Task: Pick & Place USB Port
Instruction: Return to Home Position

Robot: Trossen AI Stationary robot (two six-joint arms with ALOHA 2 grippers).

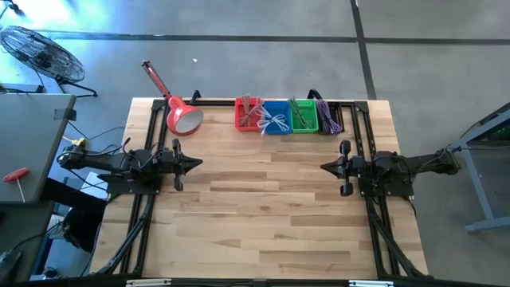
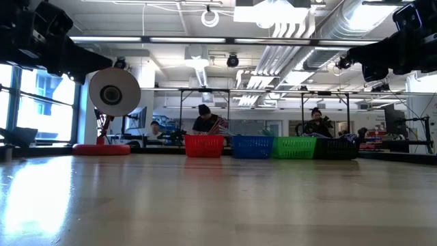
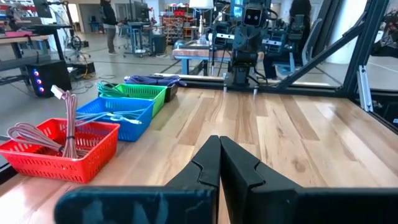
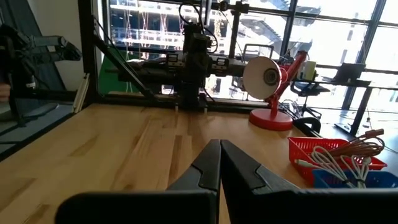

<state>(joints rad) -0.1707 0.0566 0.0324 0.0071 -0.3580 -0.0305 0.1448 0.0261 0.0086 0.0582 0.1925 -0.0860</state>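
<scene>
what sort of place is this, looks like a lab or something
Probably a robotics lab or open workshop: a left arm and right arm parked over a wooden table, exposed ceiling ducts, and people at other workbenches behind the bins.

In my left wrist view the black bin sits mostly behind the green bin, so I see only a dark corner of it under the purple cable. The red bin is clipped by the picture's edge. My right wrist view cuts the blue bin down to a sliver (the red bin's far end stays just inside that picture). From above, the cables are too small for me to tell their plugs. At table height my left arm and right arm are cropped at the upper corners, and the people behind the bins are too small to make out.
</scene>
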